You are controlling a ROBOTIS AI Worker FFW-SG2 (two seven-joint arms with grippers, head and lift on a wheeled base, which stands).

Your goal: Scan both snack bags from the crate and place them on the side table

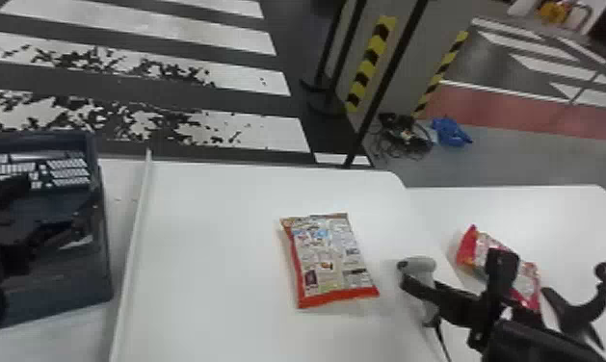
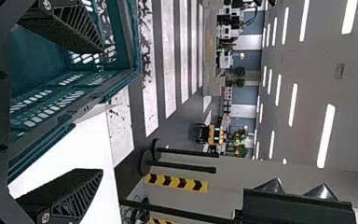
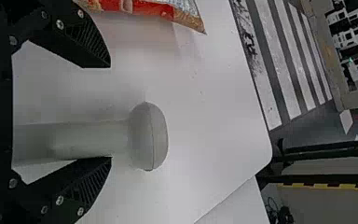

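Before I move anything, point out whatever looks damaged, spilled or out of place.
Two white floor stripes look worn, broken up by black patches. Cables lie heaped by the pillar, beside a blue bundle. Nothing looks spilled, and both snack bags look whole where they show.

I'm seeing one snack bag (image 1: 333, 255) showing red edges around a pale, multicoloured panel, and another bag (image 1: 468, 246) showing red and white. The crate (image 2: 133, 46) is looking teal, the scanner (image 3: 148, 135) grey, the striped floor (image 1: 239, 74) black-and-white.
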